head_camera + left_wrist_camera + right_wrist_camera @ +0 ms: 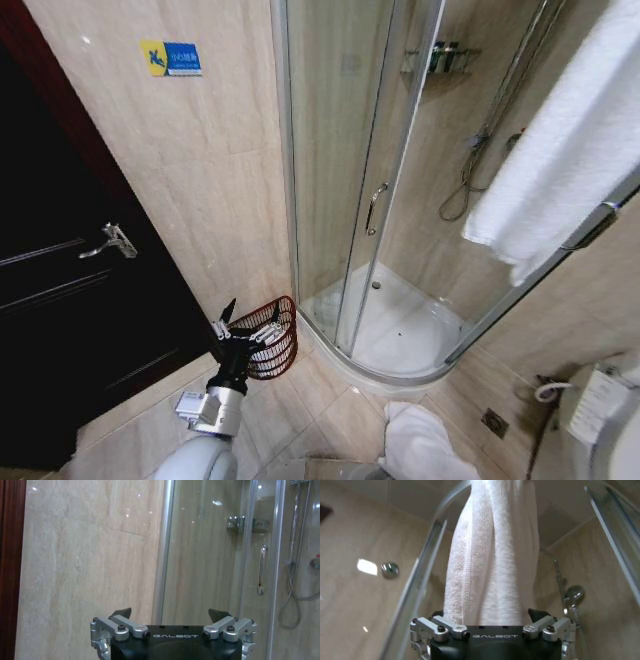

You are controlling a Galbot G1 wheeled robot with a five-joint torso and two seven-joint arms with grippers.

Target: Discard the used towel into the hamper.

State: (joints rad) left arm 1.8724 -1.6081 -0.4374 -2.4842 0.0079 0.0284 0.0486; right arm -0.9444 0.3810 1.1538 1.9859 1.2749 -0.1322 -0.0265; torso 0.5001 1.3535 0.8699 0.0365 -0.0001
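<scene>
Right gripper (490, 620) jaws wide around hanging towel (490, 555), not yet clamped; close high on the folds, lift clear of rail. Hamper (272, 338) on floor beside shower; left gripper (232, 322) hovers there, spread, empty.

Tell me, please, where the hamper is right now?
In the head view, the hamper sits on the floor, lower left, between the tiled wall and the shower enclosure, just behind the left hand.

"GALBOT" marks both the left gripper (170, 615) and the right gripper (490, 615).
</scene>
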